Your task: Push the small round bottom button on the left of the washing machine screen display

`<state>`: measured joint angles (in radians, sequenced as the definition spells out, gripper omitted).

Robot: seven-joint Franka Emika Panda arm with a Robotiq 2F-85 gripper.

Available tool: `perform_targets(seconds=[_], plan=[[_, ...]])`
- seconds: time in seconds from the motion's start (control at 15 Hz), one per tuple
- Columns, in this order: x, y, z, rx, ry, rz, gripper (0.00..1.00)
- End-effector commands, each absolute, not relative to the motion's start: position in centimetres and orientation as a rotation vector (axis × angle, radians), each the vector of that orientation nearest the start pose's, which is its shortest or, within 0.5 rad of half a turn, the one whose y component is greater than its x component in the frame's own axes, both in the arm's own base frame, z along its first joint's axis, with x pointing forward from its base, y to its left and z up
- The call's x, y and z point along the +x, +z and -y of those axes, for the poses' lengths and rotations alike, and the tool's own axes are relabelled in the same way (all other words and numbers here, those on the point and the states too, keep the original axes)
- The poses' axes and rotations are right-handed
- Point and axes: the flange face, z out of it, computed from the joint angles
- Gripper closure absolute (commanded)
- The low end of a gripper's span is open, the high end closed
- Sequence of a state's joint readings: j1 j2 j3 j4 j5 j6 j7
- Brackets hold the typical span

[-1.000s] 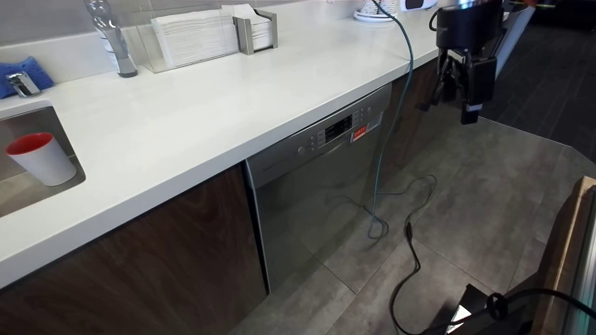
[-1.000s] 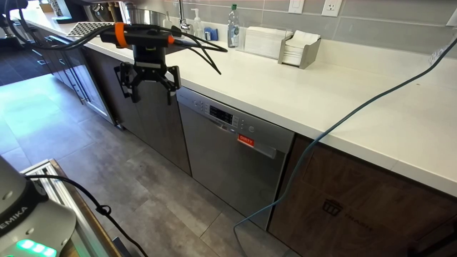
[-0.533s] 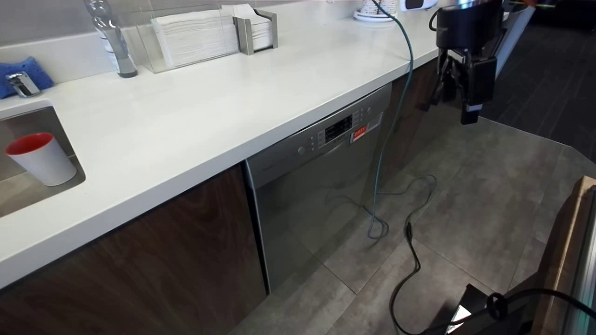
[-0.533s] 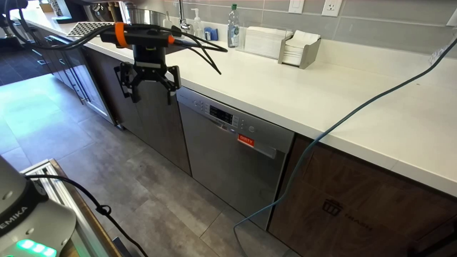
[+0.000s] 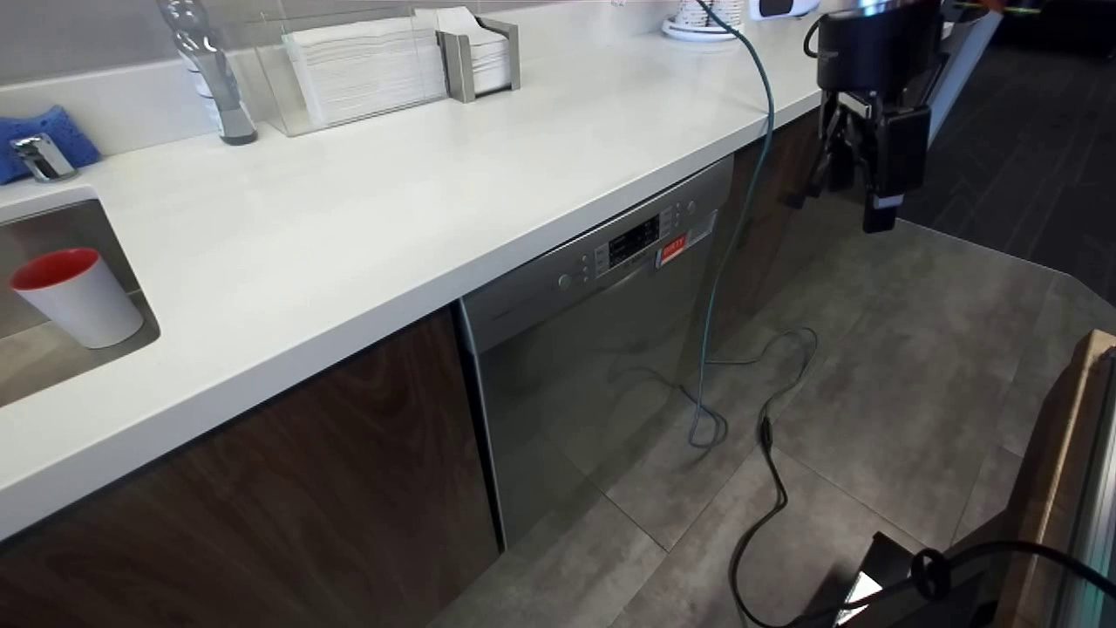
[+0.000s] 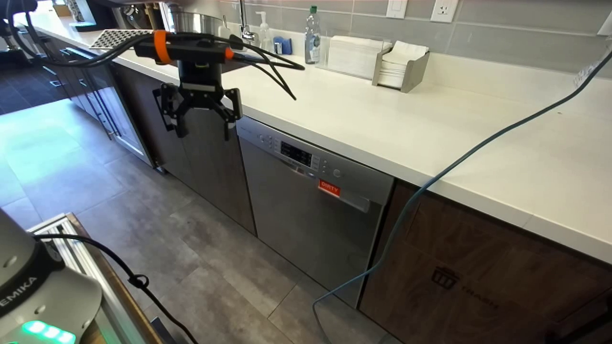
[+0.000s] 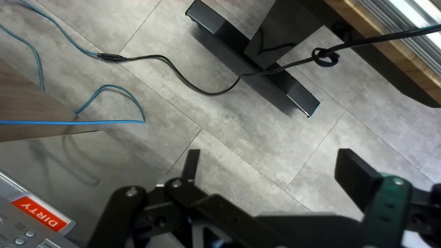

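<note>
The steel-fronted washing machine is built in under the white counter. Its dark screen display is in the top panel in both exterior views. To the display's left is a column of small round buttons, tiny in both exterior views. My gripper hangs in the air in front of the counter, pointing down, apart from the machine. In the wrist view my gripper is open and empty over the floor. There, only a panel corner with round buttons shows; the display is out of view.
A red DIRTY label sits below the display. A blue-green cable hangs from the counter to the floor. The counter edge overhangs the panel. A napkin holder and bottle stand on it.
</note>
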<state>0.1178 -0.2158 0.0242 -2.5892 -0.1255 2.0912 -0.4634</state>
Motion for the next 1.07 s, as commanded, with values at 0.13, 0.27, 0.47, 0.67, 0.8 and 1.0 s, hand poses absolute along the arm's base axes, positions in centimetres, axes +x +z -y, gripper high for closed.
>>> perform_targets(seconds=[0.13, 0.27, 0.47, 0.67, 0.8, 1.0], plan=[[39.13, 31.39, -4.95, -2.982, 0.472, 1.058, 0.0], [39.13, 31.39, -4.95, -2.982, 0.472, 1.058, 0.0], [39.13, 31.39, -4.95, -2.982, 0.472, 1.058, 0.0], [39.13, 31.39, -4.95, -2.982, 0.472, 1.058, 0.0], [39.13, 31.39, -4.95, -2.982, 0.472, 1.058, 0.0], [39.25, 30.39, -5.93, -2.987, 0.51, 1.096, 0.0]])
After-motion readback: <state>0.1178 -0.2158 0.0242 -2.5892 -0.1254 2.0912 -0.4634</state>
